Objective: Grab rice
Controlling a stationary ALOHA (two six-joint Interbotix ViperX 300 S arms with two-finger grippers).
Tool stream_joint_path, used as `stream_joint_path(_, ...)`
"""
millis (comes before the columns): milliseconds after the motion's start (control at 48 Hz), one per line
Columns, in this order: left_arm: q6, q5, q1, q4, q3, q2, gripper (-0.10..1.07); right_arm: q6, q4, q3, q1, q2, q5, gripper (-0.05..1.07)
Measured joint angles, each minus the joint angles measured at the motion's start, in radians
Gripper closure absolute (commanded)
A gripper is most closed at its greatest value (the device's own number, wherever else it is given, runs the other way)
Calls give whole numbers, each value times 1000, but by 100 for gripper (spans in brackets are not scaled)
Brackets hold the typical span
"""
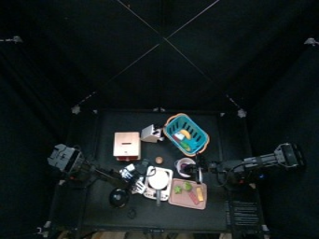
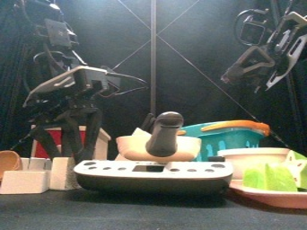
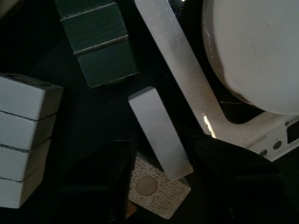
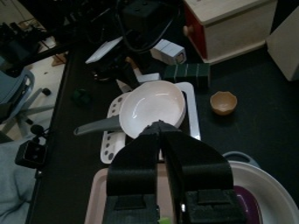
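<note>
Jaws spread wide, the left gripper [image 2: 74,115] hangs just above the white blocks [image 3: 26,140], while the right gripper [image 4: 162,144], pressed together, hovers beside the toy stove.

The pen is dim throughout: the black curtains [image 1: 75,56] and black table [image 1: 106,177] swallow most of the light. Seen from above, only the cluster of things at the table's middle is lit, and its details run together. At table height the white toy stove and pale bowl [image 2: 153,144] stand bright against darkness, with thin highlights along the frame poles [image 2: 153,54]. The left wrist camera gives a soft, close picture; a small glare spot sits beside the white plate [image 3: 263,52], and deep shadow fills the lower corners. The right wrist view looks brightest, perhaps lit from the room beyond.
</note>
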State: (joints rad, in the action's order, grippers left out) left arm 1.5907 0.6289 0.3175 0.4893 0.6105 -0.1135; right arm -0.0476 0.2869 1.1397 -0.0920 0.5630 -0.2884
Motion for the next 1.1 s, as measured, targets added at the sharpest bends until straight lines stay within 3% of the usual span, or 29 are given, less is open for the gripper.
stream_joint_path(250,-2,2,-2,-2,2,9,46,2,0,0,0,0,2,101)
stream_joint_path(646,0,58,-2,12,46,132,47,3,-3,0,3,0,0,101)
stream_joint_path(1104,2,58,-2,17,51,135,47,3,-8,0,3,0,0,101)
